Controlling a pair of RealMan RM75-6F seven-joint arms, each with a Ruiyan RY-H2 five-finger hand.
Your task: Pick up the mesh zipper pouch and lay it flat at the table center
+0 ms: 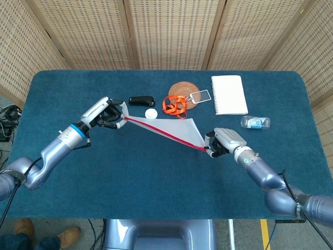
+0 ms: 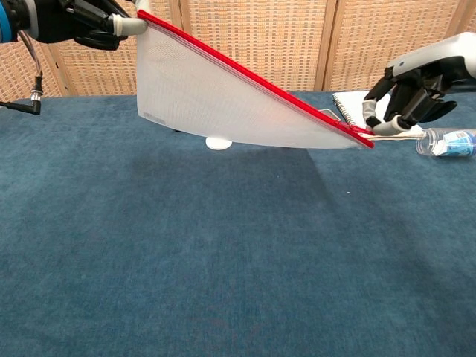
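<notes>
While airborne (taut), mesh pouch (image 2: 223, 97) corners pinched: L hand (image 1: 108, 113) & R hand (image 1: 222, 142).

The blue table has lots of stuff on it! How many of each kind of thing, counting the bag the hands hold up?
Mesh zipper pouch: 1
Notebook: 1
Plastic bottle: 1
Woven coaster: 1
Orange lanyard with badge: 1
Black stapler: 1
Small white disc: 1
Total: 7

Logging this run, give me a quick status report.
Left robot hand and right robot hand each pinch an end of the mesh zipper pouch. Pouch stretched taut, airborne. White disc below it.
</notes>
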